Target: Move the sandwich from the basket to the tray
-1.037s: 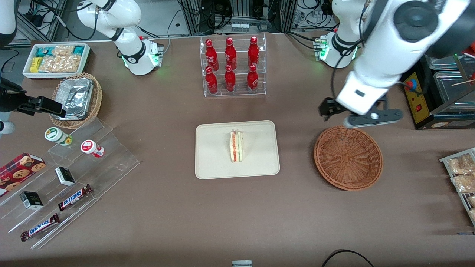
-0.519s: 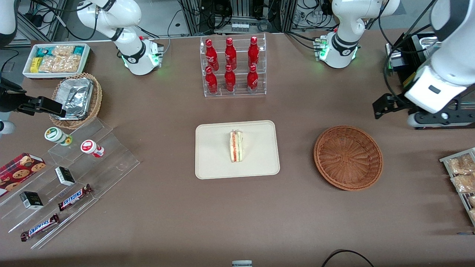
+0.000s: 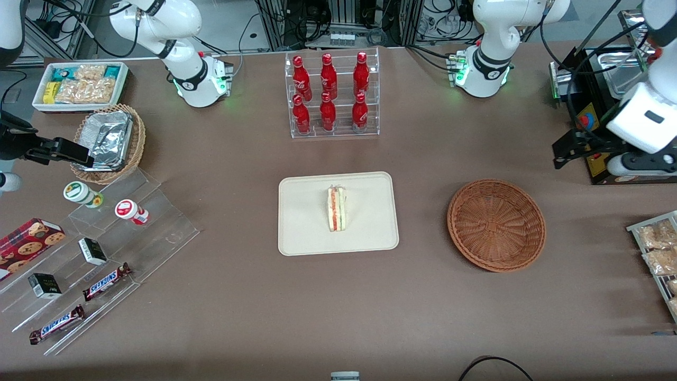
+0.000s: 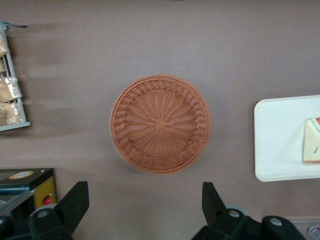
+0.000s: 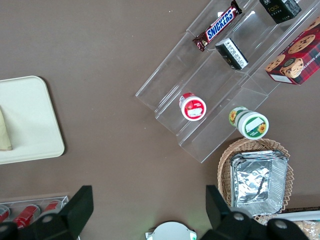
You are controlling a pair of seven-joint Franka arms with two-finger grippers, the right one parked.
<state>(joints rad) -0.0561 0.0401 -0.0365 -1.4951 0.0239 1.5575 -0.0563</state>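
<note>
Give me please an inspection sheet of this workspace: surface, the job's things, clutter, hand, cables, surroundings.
Surface: brown table, no spills seen.
Job's things: the sandwich lies on the tray; the basket is empty, toward the working arm's end.
Clutter: rack of red bottles, farther from the front camera than the tray; clear stepped stand with Snickers bars and small tubs; foil basket; snack bin; packets on a rack.
Hand: the left arm's hand is open, holds nothing and hangs high, off the basket toward the working arm's end.
Cables: black cable at the near table edge.
Surroundings: metal appliance near the working arm.
</note>
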